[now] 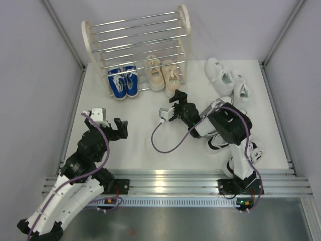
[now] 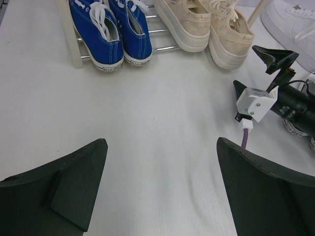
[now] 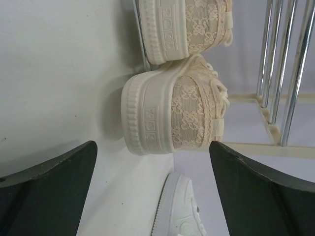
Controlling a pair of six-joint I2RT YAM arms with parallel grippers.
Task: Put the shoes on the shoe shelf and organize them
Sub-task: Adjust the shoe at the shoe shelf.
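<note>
The shoe shelf (image 1: 135, 35) stands at the back of the table. On its lowest rods (image 2: 162, 48) a blue pair (image 1: 124, 81) (image 2: 110, 29) and a beige pair (image 1: 161, 74) (image 2: 204, 24) point inward, heels toward me. My right gripper (image 1: 174, 104) (image 3: 151, 147) is open just behind the heel of the right-hand beige shoe (image 3: 172, 118), touching nothing. Over bare table at the left, my left gripper (image 1: 123, 128) (image 2: 162, 162) is open and empty. A white pair (image 1: 225, 78) (image 3: 179, 211) lies right of the shelf. Black-and-white shoes (image 1: 218, 142) sit partly hidden under the right arm.
A purple cable (image 1: 165, 145) loops from the right wrist across the table. White walls close in the table on both sides. The shelf's cream side panel (image 3: 261, 147) and chrome rods (image 3: 285, 73) stand just beyond the beige heels.
</note>
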